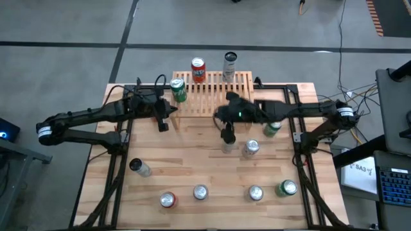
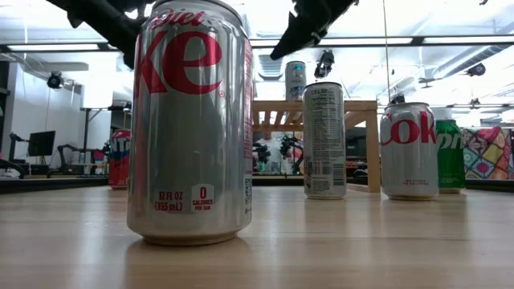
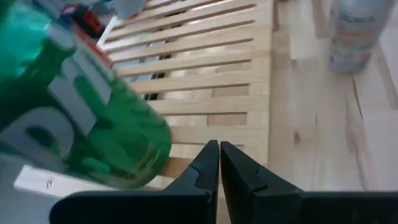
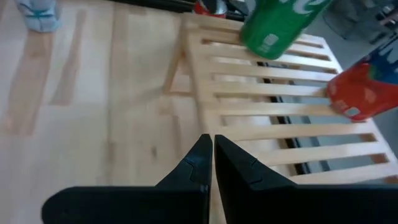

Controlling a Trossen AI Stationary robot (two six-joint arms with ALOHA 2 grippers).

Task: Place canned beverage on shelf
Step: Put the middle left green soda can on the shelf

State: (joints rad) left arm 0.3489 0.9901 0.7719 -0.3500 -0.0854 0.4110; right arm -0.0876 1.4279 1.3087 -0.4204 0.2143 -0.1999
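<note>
Nearest you, smooth aluminium cans, among them a silver can (image 1: 200, 191), stand along the front of the pale plank bench (image 1: 192, 163). Farther back both tools are clenched and empty: the left tool (image 1: 162, 124) beside the slatted light-wood shelf (image 1: 215, 93), the right tool (image 1: 228, 136) before it. On the shelf stand a green can (image 1: 178, 89), a red can (image 1: 198, 69) and a tall slim can (image 1: 229, 66).

Closed right hand (image 4: 208, 163) over shelf (image 4: 261, 112) holding green can (image 4: 280, 25), red can (image 4: 364, 90).
</note>
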